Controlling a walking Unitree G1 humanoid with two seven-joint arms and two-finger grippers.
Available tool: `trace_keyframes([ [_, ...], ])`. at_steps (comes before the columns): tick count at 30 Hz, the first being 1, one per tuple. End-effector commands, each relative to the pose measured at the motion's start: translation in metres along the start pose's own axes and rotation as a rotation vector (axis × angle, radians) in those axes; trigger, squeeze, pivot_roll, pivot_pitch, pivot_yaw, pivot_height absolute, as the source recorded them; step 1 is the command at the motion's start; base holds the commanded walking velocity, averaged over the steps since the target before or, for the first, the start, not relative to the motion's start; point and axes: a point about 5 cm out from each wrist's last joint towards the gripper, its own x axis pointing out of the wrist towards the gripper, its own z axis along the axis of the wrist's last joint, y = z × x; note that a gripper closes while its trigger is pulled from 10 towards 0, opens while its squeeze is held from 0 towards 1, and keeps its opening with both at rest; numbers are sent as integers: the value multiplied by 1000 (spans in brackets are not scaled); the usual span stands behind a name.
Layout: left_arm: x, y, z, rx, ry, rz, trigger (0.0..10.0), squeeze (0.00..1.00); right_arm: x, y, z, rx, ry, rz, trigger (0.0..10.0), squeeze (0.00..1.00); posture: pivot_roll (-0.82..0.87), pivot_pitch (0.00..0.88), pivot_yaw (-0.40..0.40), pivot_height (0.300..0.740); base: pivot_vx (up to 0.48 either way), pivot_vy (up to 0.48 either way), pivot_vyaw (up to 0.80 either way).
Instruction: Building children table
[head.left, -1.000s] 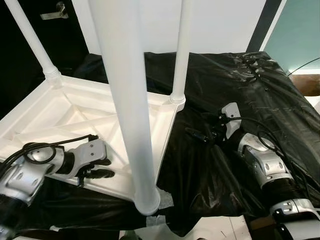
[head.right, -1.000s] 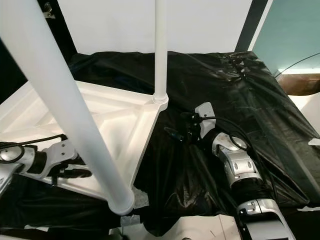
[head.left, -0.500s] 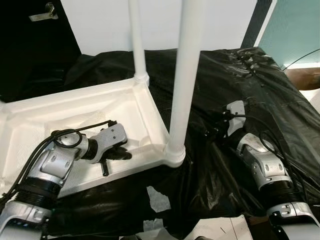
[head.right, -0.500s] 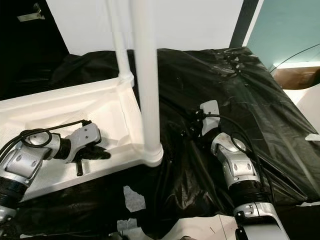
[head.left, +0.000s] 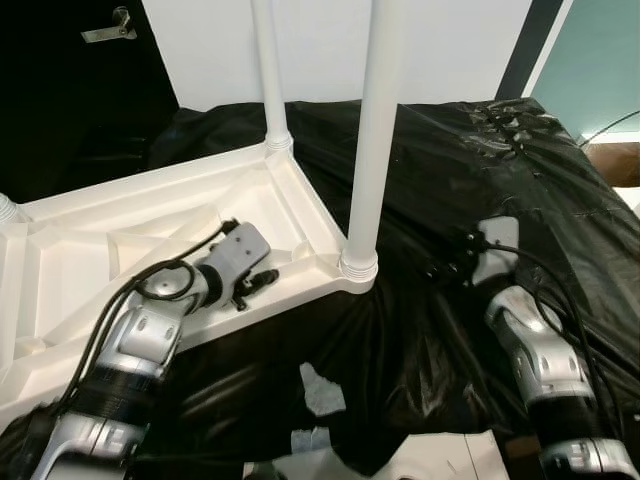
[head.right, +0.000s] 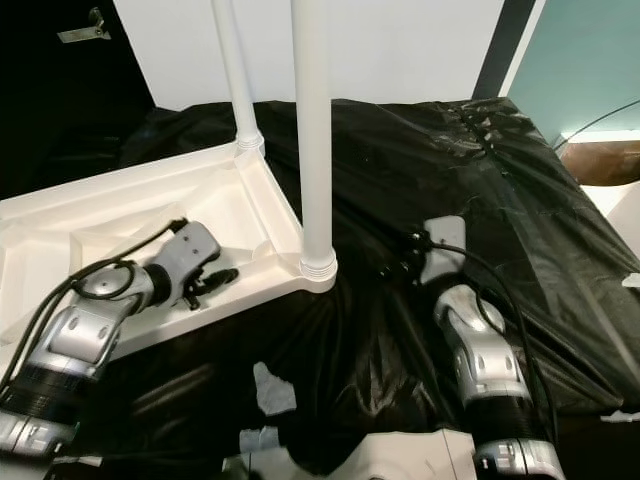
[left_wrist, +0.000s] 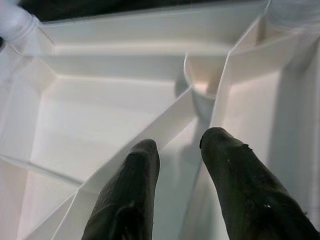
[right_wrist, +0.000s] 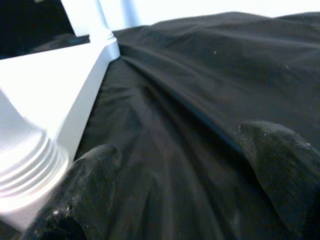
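The white children's table (head.left: 150, 215) lies upside down on a black plastic sheet (head.left: 470, 180). Two white legs stand up from it, one at the near right corner (head.left: 372, 130) and one behind it (head.left: 268, 70). A third leg's base (head.left: 8, 208) shows at the far left. My left gripper (head.left: 262, 282) reaches inside the ribbed underside, near the corner leg. It is open, its fingertips (left_wrist: 142, 150) over a diagonal rib close to a round socket (left_wrist: 202, 82). My right gripper (head.left: 445, 268) rests low over the sheet to the right of the corner leg, wide open with nothing between its fingers (right_wrist: 270, 145).
A white wall rises behind the table. A dark door with a metal handle (head.left: 105, 28) stands at the back left. White patches (head.left: 320, 388) show through the sheet near the front. A brown object (head.left: 615, 160) sits at the far right edge.
The table has swung round, so its thick near leg now stands further off and to the right. My left gripper has reached further in towards the corner leg. The right gripper has shifted slightly right.
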Motion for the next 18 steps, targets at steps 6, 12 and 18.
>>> trace_keyframes([
  [6, -35, -3, 12, 0, -133, -32, 10000, 0, -16, 10, 1, 8, 3, 97, 10000, 0, 99, 115, -22, 740, 0, 0, 0],
  [12, -42, -10, 18, -99, -201, -7, 10000, 0, -16, 21, 5, 28, 0, 234, 10000, 0, 108, 117, -27, 740, 0, 0, 0],
  [18, -43, -7, 12, -158, -183, 135, 10000, 0, -8, 29, 12, 19, 5, 361, 10000, 0, 103, 110, -30, 740, 0, 0, 0],
])
